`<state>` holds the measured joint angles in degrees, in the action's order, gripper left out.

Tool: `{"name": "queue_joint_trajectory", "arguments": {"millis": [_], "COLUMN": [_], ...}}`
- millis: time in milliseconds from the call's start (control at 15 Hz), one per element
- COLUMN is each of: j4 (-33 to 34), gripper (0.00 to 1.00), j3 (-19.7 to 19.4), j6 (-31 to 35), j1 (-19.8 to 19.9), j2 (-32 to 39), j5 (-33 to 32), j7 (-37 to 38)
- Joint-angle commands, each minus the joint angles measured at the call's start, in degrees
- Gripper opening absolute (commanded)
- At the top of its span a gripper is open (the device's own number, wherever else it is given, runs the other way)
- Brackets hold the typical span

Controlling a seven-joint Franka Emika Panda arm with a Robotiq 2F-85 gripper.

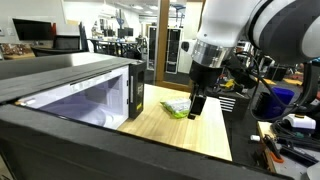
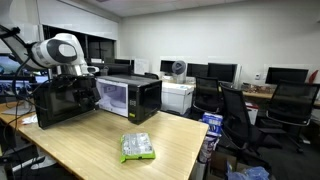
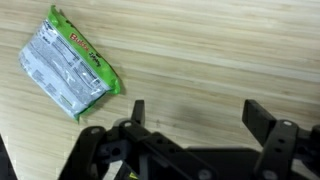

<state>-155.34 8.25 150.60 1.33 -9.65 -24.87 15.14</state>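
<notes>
Green-edged silvery snack packet [image 3: 68, 63], flat

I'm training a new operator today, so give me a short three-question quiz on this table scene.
1. True or false: the gripper is shut on the green packet.
2. What does the green packet lie on? A) the wooden table B) a plate C) a tray
3. Fill in: the gripper's jaws stand ____.
Key: 1 false; 2 A; 3 open.
</notes>
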Motion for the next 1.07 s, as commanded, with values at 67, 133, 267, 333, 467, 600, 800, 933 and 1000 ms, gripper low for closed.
{"name": "queue_joint_trajectory", "arguments": {"millis": [67, 133, 267, 333, 467, 600, 800, 933, 1000], "j4": [-1.15, -0.94, -0.53, -0.41, -0.12, 0.52, 2.35, 3.75, 4.42], "gripper": [1.0, 1.0, 1.0, 1.0, 1.0, 1.0, 1.0, 1.0, 1.0], "j3": [-2.05, -2.72, -4.17, -5.03, -6.86, -7.59, -9.05, -9.97, -10.53], "j6": [2.14, 2.14, 2.43, 2.6, 3.04, 3.34, 3.71, 4.78, 5.93], "j1": [3.91, 4.77, 6.18, 6.65, 7.26, 8.33, 9.12, 9.6, 9.81], "j2": [0.03, 0.45, 1.56, 2.26, 3.82, 5.8, 9.08, 11.18, 12.08], "j5": [-8.03, -10.02, -14.74, -17.22, -22.48, -27.38, -33.68, -36.39, -37.04], "j7": [2.89, 2.57, 1.76, 0.99, 0.19, -0.46, -1.05, -1.27, -1.17]}}
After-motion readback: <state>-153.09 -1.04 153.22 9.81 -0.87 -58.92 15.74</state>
